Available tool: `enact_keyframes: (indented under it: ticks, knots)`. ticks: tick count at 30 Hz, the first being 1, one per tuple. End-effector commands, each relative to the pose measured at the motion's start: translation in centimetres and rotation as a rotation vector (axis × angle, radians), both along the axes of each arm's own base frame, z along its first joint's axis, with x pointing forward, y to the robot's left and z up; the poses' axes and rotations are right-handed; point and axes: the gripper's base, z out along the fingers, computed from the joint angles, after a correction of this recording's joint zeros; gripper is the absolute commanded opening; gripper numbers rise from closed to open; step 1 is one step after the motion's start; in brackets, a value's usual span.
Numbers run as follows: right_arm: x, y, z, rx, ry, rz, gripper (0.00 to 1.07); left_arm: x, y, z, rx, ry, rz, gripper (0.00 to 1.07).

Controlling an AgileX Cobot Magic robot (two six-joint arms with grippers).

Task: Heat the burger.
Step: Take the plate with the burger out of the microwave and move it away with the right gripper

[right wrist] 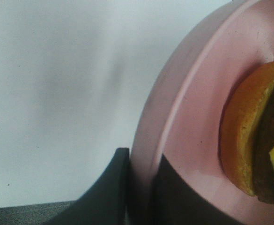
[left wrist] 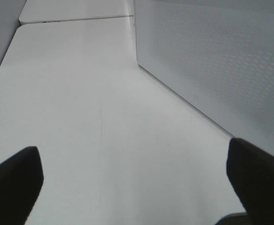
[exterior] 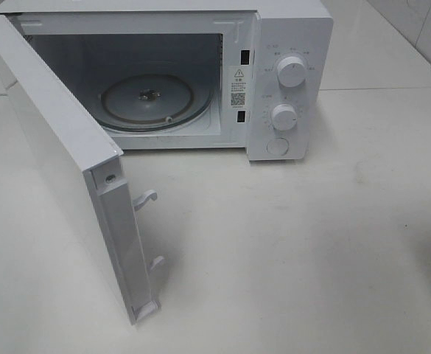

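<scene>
Gripping the plate (right wrist: 197,117) rim, the right gripper (right wrist: 139,187) is nearly closed; the burger (right wrist: 258,136) sits at right of frame. Left gripper (left wrist: 132,187) gapes empty. Risk: tilt slides burger off; plate may strike the door (exterior: 60,155).

White tabletop (exterior: 311,258) under soft light, tiled wall (exterior: 421,29) behind.

Cut off, hidden or too small to read

In the right wrist view the burger (right wrist: 256,140) runs off the frame's right edge, its top bun unseen, and the pink plate (right wrist: 193,117) is cropped at right and bottom. In the left wrist view only two dark fingertips (left wrist: 12,183) of the left gripper (left wrist: 134,187) show at the lower corners. In the high view, both arms lie outside the frame, and the microwave (exterior: 289,44) sticker (exterior: 239,85) and dial markings are too small to read.
</scene>
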Motion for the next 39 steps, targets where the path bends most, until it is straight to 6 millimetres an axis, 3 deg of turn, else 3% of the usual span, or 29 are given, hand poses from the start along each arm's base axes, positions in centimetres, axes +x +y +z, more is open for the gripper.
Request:
enact_keyframes:
  ticks: [1, 11, 15, 18, 20, 23, 30, 39]
  knots:
    - [1.0, -0.2, -0.1, -0.09, -0.036, -0.023, 0.0, 0.0, 0.0, 0.1, -0.002, -0.017, 0.0, 1.0]
    - [2.4, 0.8, -2.8, -0.101, -0.015, -0.095, 0.01, 0.0, 0.0, 0.1, -0.002, -0.017, 0.0, 1.0]
    - [3.3, 1.6, -5.4, -0.086, 0.006, -0.133, 0.02, 0.0, 0.0, 0.1, -0.002, -0.017, 0.0, 1.0]
    - [3.5, 1.7, -5.8, -0.093, 0.01, -0.132, 0.03, 0.0, 0.0, 0.1, -0.002, -0.017, 0.0, 1.0]
    - [3.9, 1.8, -7.5, -0.146, 0.039, -0.146, 0.04, 0.0, 0.0, 0.1, -0.002, -0.017, 0.0, 1.0]
    - [4.0, 1.9, -7.9, -0.157, 0.045, -0.153, 0.04, 0.0, 0.0, 0.1, -0.002, -0.017, 0.0, 1.0]
    - [4.6, 2.3, -11.4, -0.158, 0.064, -0.16, 0.06, 0.0, 0.0, 0.1, -0.002, -0.017, 0.0, 1.0]
    - [4.9, 2.3, -13.0, -0.182, 0.052, -0.162, 0.11, 0.0, 0.0, 0.1, -0.002, -0.017, 0.0, 1.0]
